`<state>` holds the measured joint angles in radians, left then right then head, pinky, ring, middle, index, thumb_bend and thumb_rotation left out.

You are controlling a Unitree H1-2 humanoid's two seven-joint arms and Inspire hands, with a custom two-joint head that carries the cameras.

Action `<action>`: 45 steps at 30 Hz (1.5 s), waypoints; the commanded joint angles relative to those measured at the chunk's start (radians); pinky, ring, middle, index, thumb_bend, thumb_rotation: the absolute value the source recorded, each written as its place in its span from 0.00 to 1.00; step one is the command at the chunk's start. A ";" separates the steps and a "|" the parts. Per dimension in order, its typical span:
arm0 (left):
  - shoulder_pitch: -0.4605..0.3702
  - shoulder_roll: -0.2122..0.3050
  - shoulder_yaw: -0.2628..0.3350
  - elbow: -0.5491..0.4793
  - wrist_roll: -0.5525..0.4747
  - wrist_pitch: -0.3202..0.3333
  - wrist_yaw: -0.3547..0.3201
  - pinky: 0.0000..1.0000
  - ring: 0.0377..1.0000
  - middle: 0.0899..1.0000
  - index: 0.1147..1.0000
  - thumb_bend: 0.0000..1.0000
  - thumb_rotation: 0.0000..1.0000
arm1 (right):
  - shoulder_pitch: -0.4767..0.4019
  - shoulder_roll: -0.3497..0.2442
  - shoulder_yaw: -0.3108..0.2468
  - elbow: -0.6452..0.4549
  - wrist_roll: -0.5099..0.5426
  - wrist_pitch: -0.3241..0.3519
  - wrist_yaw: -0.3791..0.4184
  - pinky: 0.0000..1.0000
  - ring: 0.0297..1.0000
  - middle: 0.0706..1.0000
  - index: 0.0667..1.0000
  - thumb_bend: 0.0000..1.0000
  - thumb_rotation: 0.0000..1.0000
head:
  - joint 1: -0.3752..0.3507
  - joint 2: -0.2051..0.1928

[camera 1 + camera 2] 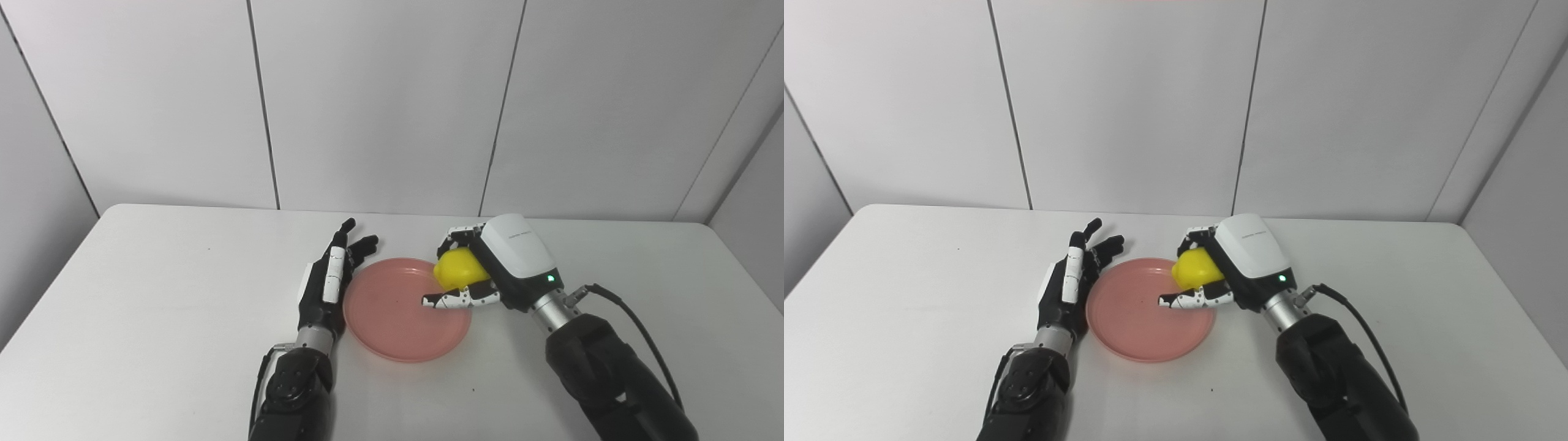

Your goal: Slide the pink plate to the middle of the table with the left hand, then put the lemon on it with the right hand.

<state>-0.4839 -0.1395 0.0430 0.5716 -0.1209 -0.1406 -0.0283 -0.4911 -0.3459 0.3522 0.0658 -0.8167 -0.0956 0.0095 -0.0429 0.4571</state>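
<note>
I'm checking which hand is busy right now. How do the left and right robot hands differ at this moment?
The right robot hand is closed around the yellow lemon; the left robot hand holds nothing, fingers straight and apart. The right one reaches over the right rim of the pink plate; the left one stands edge-on beside the plate's left rim. Both sit close to the plate, above the white table.

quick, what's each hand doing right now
Left hand: open, fingers spread, beside the pink plate.
Right hand: shut on the lemon, at the plate's right edge.
</note>
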 commanded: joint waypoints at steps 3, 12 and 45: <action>0.061 -0.001 0.002 0.065 0.006 0.061 0.019 0.92 0.78 0.72 0.88 0.92 0.93 | -0.091 0.012 0.023 -0.005 -0.030 -0.007 0.045 0.19 0.24 0.28 0.41 0.58 0.54 | -0.005 -0.001; 0.048 0.008 -0.004 0.100 0.017 0.031 0.020 0.95 0.79 0.69 0.88 0.90 0.96 | -0.166 0.047 0.060 0.093 -0.032 -0.038 0.071 0.23 0.29 0.35 0.50 0.58 0.53 | -0.009 -0.005; -0.050 -0.002 0.031 0.206 0.006 -0.002 0.012 0.94 0.82 0.72 0.89 0.88 0.94 | -0.314 0.098 0.124 0.368 -0.014 -0.066 0.108 0.33 0.39 0.43 0.50 0.60 0.59 | -0.037 0.009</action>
<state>-0.5829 -0.1408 0.0732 0.7217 -0.1115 -0.2087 -0.0276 -0.7426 -0.2431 0.4851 0.4727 -0.8434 -0.1548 0.1203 -0.0813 0.4648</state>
